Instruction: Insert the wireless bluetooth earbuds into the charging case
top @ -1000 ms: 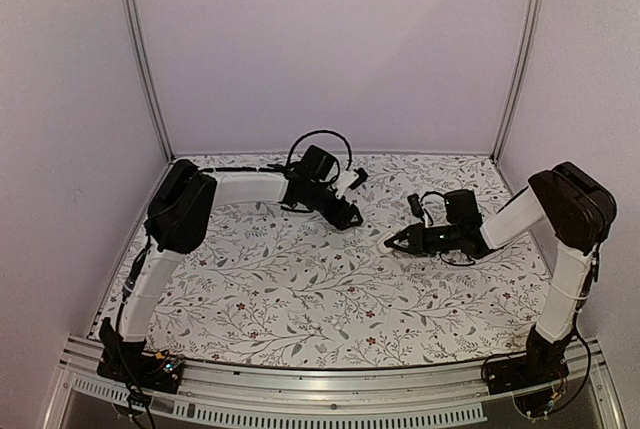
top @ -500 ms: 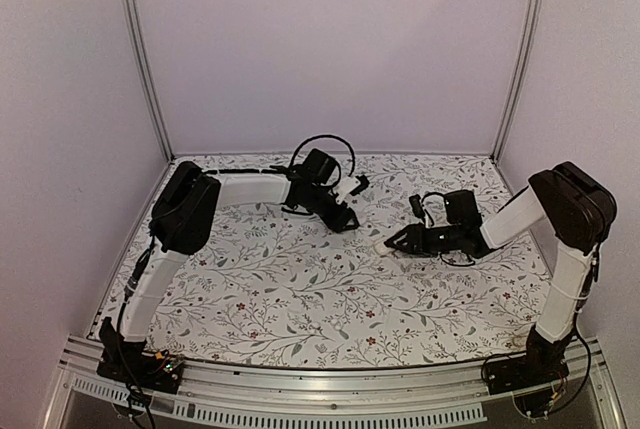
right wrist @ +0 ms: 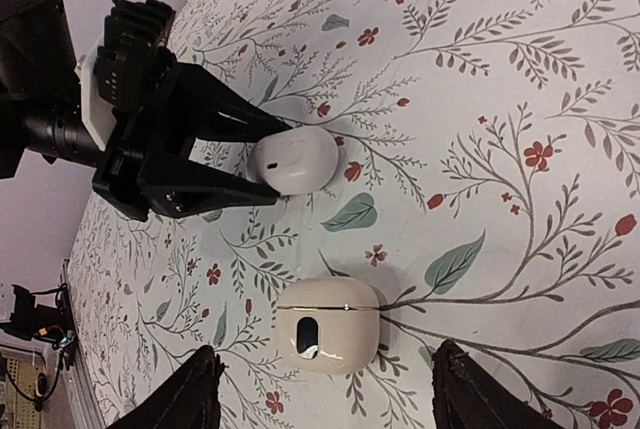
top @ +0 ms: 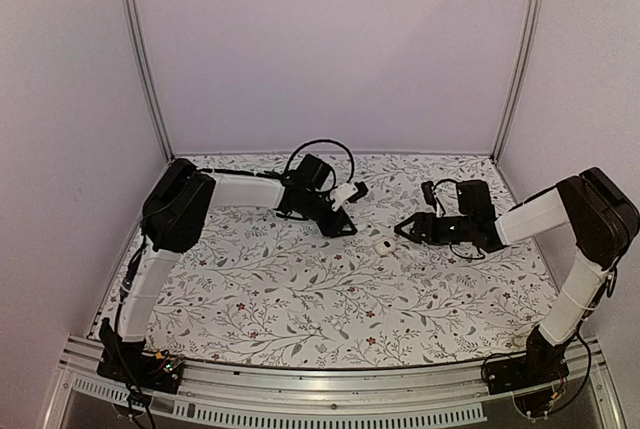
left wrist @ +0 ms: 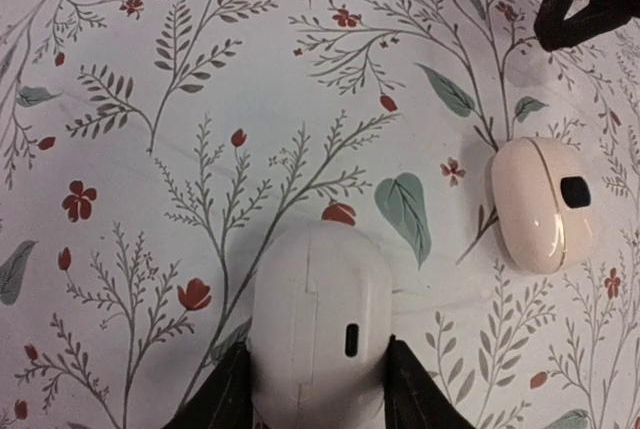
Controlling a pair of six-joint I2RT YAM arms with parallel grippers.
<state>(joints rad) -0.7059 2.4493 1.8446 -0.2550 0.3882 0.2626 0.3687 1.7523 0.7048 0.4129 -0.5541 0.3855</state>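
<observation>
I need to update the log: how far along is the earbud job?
Done: nothing visible. Both pebble-shaped pieces lie shut on the cloth, with no lid open. In hand: the left gripper flanks the white piece, grip unclear; the right gripper is open, clear of the cream piece. Left: opening the case and seating the earbuds.

Floral table (top: 250, 289) bears charging case (left wrist: 540, 204), perhaps earbuds (left wrist: 320, 319).

Charging case (right wrist: 328, 324) before spread right hand (right wrist: 330, 381), white oval (right wrist: 295, 161) in left hand (right wrist: 279, 161)
</observation>
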